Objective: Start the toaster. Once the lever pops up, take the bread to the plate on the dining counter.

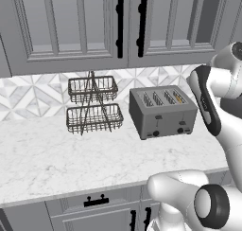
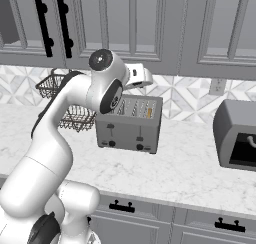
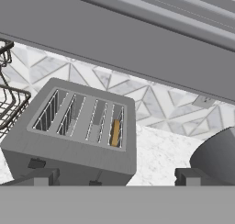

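Note:
The grey four-slot toaster stands on the marble worktop against the tiled wall. Its small left front lever is up, the right one is down. The bread sits upright in the rightmost slot, only its golden-brown top edge showing. My gripper hovers above and in front of the toaster, apart from it. It is open wide with nothing between its fingertips. The plate and the dining counter are out of view.
A two-tier wire basket rack stands just left of the toaster. A rounded grey appliance sits to its right. Grey wall cabinets hang low above. Bare marble worktop lies in front.

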Tool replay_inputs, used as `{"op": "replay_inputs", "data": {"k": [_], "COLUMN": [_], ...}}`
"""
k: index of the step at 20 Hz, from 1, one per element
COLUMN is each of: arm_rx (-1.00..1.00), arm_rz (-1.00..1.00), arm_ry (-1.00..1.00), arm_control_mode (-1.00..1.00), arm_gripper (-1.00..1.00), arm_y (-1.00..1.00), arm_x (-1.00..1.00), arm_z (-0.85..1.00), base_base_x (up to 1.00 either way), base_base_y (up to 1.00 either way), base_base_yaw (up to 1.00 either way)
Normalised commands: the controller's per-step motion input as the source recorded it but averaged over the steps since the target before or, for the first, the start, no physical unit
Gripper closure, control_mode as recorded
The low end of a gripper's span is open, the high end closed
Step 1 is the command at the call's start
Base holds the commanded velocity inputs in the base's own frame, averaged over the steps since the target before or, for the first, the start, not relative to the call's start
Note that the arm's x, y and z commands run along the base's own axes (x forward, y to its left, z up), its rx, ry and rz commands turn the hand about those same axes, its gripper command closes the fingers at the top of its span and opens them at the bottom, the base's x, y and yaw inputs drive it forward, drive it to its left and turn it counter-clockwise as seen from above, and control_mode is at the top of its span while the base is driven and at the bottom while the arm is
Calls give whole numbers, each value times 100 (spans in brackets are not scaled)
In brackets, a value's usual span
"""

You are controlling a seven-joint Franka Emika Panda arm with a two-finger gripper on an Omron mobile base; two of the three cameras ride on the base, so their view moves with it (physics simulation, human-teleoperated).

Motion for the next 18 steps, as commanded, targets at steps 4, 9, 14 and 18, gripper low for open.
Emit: {"op": "replay_inputs", "data": {"k": [4,9,14,18], "arm_rx": [0,0,0,0], "arm_rz": [0,0,0,0], "arm_ry": [0,0,0,0], "arm_control_mode": [-100,-100,-100,-100], "arm_gripper": [-100,-100,-100,-100], "arm_y": [0,0,0,0], "arm_x": [0,0,0,0], "arm_z": [0,0,0,0], "base_base_x": [0,0,0,0], "base_base_y": [0,0,0,0], "base_base_yaw": [0,0,0,0]}}
